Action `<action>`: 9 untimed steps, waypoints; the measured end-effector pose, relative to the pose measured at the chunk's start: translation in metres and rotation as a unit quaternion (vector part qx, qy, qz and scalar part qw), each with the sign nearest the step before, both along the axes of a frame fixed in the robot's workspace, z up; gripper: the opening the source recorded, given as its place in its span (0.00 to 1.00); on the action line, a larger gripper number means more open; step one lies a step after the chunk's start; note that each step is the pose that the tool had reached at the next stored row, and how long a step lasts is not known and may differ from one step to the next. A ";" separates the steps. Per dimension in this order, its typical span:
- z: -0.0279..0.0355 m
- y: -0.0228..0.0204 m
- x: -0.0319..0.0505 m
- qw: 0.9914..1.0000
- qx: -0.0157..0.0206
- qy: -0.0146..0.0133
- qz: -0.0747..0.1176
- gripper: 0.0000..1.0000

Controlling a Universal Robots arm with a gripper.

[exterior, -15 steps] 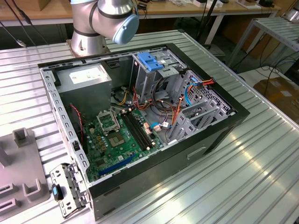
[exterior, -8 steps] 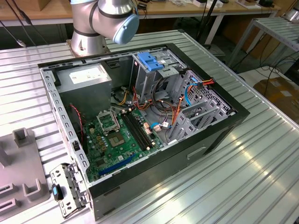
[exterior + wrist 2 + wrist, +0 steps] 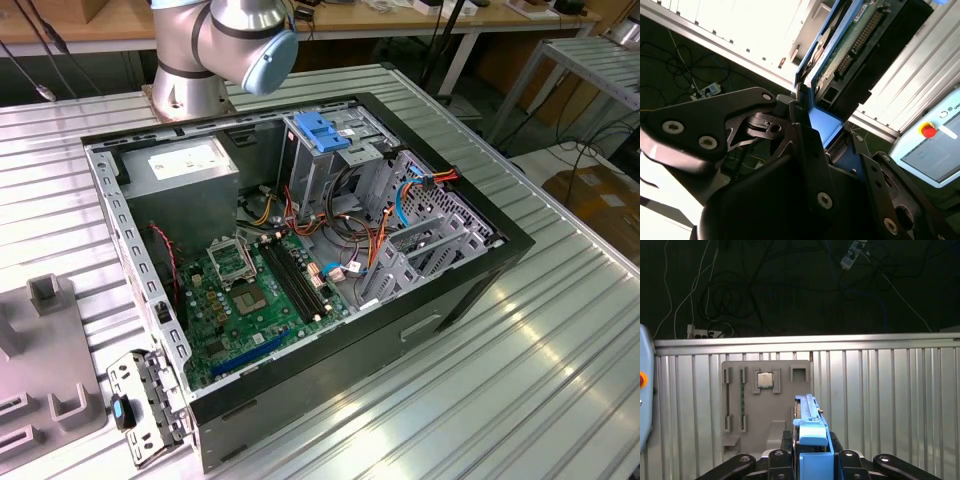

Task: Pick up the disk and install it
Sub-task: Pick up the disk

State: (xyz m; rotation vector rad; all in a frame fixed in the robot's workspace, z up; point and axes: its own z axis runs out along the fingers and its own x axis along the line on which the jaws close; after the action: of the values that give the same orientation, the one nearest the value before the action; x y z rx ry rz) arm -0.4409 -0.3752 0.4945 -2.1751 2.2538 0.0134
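Your claw point(image 3: 812, 456) is clamped shut on the disk point(image 3: 807, 415), gripping it by its blue side rails. It holds the disk edge-on above the ribbed metal desk point(image 3: 890, 390), near a grey parts tray point(image 3: 765, 410). In the exterior view, the open computer case point(image 3: 330, 400) sits on the desk.

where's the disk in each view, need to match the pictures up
Second wrist view: the disk sticks out of the end effector, circuit board and blue rail showing.
First wrist view: the disk is edge-on in the end effector, in front of the grey fixture plate.
Exterior view: that fixture plate lies at the exterior view's left, beside the computer case.
Shared landmark: the ribbed metal table.
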 end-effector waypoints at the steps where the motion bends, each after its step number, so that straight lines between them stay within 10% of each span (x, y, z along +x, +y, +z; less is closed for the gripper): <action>1: 0.0000 0.0000 0.0008 1.000 0.000 0.000 0.000 0.37; 9: 0.0000 0.0000 0.0052 1.000 0.000 0.000 0.000 0.37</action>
State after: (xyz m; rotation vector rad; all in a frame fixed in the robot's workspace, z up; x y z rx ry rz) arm -0.4357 -0.3752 0.4945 -2.1751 2.2538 0.0134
